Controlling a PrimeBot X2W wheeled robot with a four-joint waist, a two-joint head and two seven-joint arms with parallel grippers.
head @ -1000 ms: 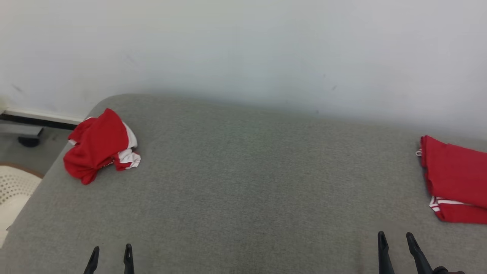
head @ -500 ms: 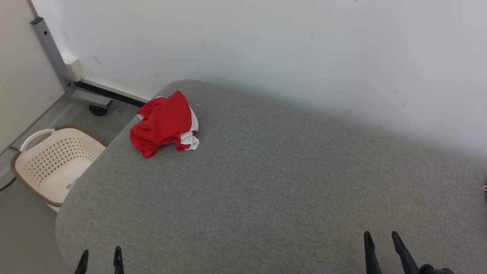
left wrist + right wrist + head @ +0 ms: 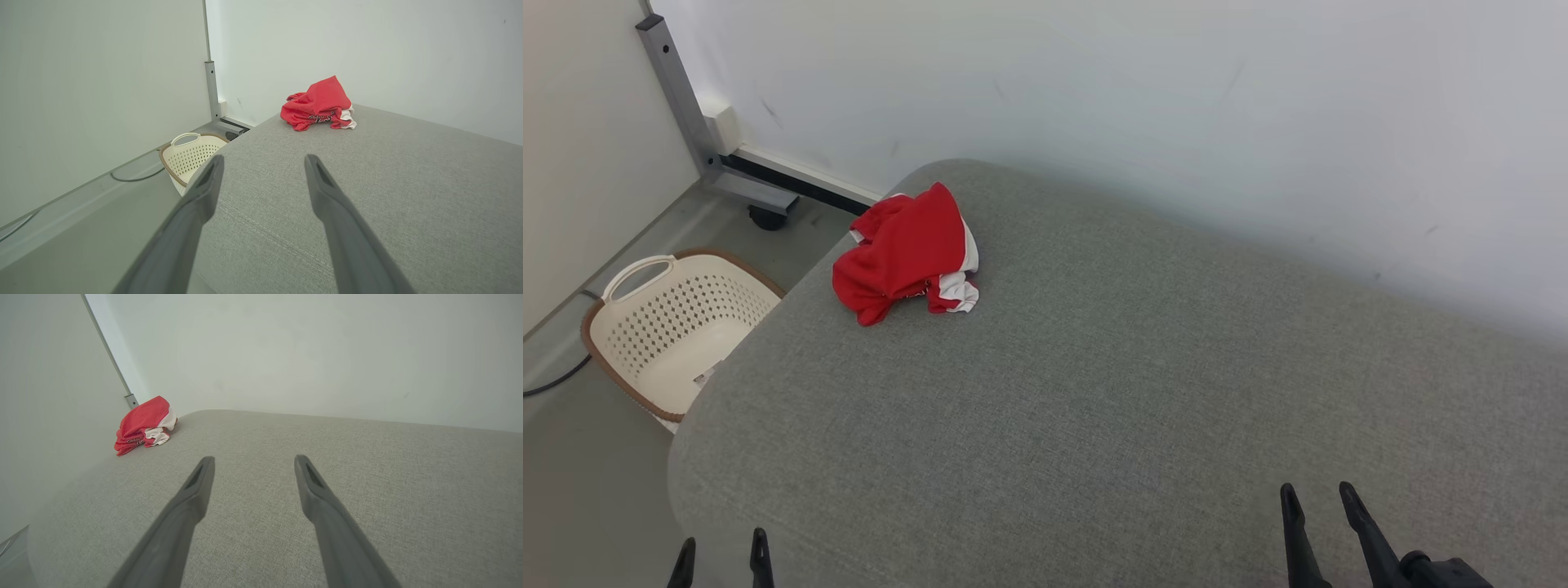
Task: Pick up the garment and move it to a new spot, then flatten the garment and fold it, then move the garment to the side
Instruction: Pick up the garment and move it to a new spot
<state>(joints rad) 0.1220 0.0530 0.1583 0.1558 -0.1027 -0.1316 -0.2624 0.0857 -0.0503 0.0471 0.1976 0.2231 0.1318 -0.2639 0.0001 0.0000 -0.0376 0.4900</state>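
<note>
A crumpled red and white garment (image 3: 903, 253) lies in a heap near the far left corner of the grey padded table (image 3: 1111, 392). The left wrist view has the garment (image 3: 318, 104) ahead of the fingers, and in the right wrist view the garment (image 3: 143, 424) sits far off to the left. My left gripper (image 3: 723, 549) is open at the table's near left edge with nothing between its fingers. My right gripper (image 3: 1316, 500) is open and empty over the near right of the table. Both are far from the garment.
A cream perforated laundry basket (image 3: 662, 327) stands on the floor left of the table, also in the left wrist view as the basket (image 3: 192, 157). A grey metal post (image 3: 678, 98) on a castor base stands against the white wall behind it. A cable (image 3: 556, 380) runs along the floor.
The head camera has turned left: the basket and post have come into view, and a folded red garment at the right has left it. Both grippers stay open and low.
</note>
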